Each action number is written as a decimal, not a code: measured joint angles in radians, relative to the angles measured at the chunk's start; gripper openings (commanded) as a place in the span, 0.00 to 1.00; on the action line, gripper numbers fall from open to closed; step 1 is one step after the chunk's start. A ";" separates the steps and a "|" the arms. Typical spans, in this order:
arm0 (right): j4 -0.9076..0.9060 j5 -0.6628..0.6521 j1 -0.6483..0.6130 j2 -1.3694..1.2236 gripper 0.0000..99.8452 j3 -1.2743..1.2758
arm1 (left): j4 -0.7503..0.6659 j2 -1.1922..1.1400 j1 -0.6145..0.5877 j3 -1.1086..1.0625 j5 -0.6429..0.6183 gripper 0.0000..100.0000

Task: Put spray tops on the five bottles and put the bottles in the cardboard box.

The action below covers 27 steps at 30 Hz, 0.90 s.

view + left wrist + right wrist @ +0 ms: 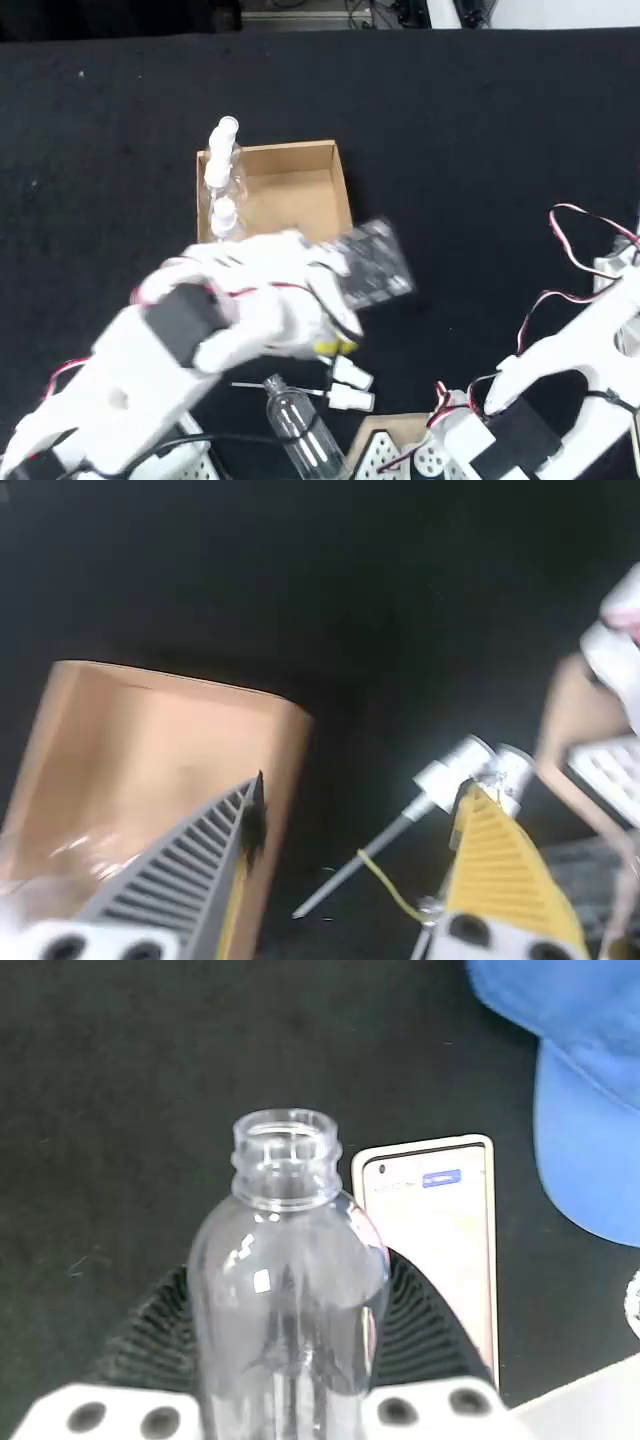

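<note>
The cardboard box (pixel 295 190) sits mid-table, and three bottles with white spray tops (pixel 221 165) stand against its left wall. My left gripper (pixel 338 345) hovers just in front of the box, over two loose spray tops (pixel 350 385). In the left wrist view it (pixel 365 790) is open, with the box (pixel 170 740) by the grey finger and a spray top (pixel 450 770) with its tube at the yellow fingertip. A capless clear bottle (pixel 300 425) lies near the front edge. My right gripper (pixel 290 1295) is shut on a clear open-necked bottle (pixel 285 1260).
The right arm (pixel 560 370) with its looping wires occupies the front right corner. A dark circuit board (pixel 375 265) on the left arm overhangs the box's near right corner. A phone (pixel 440 1230) and a blue cap (pixel 580 1090) lie beyond the held bottle.
</note>
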<state>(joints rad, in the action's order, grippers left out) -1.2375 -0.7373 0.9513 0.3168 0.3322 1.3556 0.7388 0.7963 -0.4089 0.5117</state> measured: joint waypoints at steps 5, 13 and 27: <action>0.054 0.000 0.064 -0.044 0.01 -0.002 | -0.173 -0.026 0.058 -0.245 0.008 0.28; 0.038 0.000 0.129 -0.330 0.01 -0.201 | -0.419 -0.032 0.158 -0.523 -0.038 0.28; -0.112 0.000 0.129 -0.474 0.01 -0.457 | -0.554 -0.333 0.279 -0.551 -0.043 0.19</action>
<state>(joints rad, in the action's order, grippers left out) -1.3495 -0.7373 1.0802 -0.1573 -0.1250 0.8017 0.4058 1.0756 -0.9597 0.4687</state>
